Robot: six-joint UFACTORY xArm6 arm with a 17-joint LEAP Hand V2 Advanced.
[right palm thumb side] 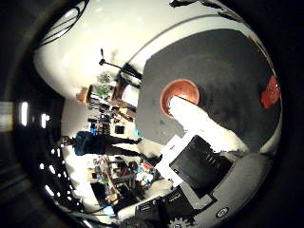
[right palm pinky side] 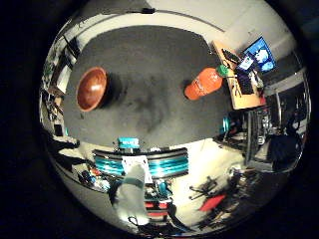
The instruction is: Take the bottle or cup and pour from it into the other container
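Observation:
A reddish-brown bowl stands on a dark grey table top. An orange bottle stands on the same surface, well away from the bowl. In the right thumb side palm view the bowl lies beyond a straight white finger, and the orange bottle is at the picture's edge. My right hand is high above the table, away from both things. Its fingers look straight.
A wooden desk with a lit monitor stands beside the table near the bottle. Chairs and clutter lie on the floor past the table's edge. A tripod and shelves stand in the room.

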